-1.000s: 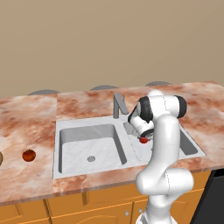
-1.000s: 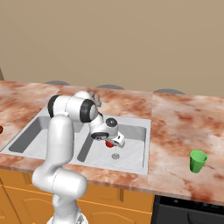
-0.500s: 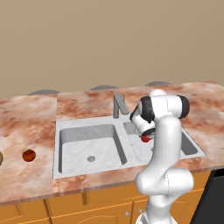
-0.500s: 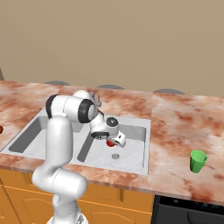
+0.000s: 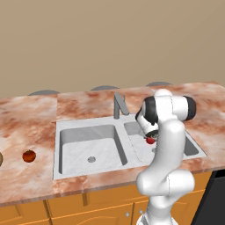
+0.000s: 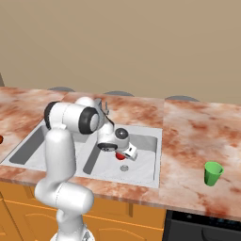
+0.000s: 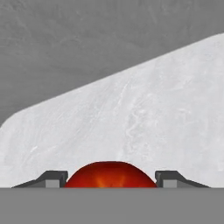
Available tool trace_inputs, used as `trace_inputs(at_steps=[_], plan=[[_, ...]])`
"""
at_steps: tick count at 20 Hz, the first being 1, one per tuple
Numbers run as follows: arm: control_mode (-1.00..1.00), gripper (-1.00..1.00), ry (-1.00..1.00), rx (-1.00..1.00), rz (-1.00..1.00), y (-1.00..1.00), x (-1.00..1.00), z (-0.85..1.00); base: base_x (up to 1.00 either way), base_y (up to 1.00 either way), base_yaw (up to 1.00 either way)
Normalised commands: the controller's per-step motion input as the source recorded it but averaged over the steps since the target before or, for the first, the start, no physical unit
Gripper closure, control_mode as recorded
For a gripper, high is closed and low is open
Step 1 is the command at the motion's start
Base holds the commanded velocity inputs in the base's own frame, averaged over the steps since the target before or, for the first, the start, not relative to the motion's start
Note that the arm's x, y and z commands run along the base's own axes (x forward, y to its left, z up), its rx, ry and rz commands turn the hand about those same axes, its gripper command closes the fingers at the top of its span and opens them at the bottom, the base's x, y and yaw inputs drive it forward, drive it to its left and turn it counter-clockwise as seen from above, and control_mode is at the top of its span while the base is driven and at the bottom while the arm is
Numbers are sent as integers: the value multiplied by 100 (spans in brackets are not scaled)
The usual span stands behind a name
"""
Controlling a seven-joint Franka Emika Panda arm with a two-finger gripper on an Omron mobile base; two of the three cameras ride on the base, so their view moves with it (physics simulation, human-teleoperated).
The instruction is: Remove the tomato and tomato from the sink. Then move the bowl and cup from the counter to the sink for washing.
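Note:
My gripper [image 5: 150,138] hangs low in the right basin of the pale grey sink [image 5: 86,124], shut on the brighter red tomato [image 5: 151,140]. In the hand view that tomato [image 7: 109,173] bulges up between the two dark fingertips [image 7: 52,179], over the pale basin floor. From the right base view the tomato [image 6: 120,156] hangs just above the round drain [image 6: 124,168]. The darker orange-red tomato [image 5: 29,155] lies on the marbled counter [image 5: 26,118] left of the sink. The green cup [image 6: 213,173] stands upright on the counter far right of the sink. A tan sliver [image 5: 1,159] at the picture's left edge may be the bowl.
The grey angular faucet [image 5: 118,105] rises behind the divider between the basins, close to my arm's elbow. The left basin [image 5: 90,147] holds nothing but its drain. Orange cabinets [image 5: 88,204] run below the counter, and a dark appliance [image 6: 207,230] sits at lower right.
My hand, with the tomato in it, has drifted slightly toward the middle of the right basin. The other tomato and the cup have not moved.

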Motion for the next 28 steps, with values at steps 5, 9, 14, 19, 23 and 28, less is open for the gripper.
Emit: trace_inputs(at_steps=[5,9,14,19,23,28], plan=[[-100,100,0,0,0,-15,-19,36,0,0,0],[-100,100,0,0,0,-17,-21,40,0,0,0],[-100,100,4,0,0,-17,-17,44,0,0,0],[-100,100,2,0,0,-13,-15,50,0,0,0],[-100,100,0,-1,1,-8,-11,54,0,0,0],[-100,100,0,-2,1,-10,-7,52,0,0,0]])
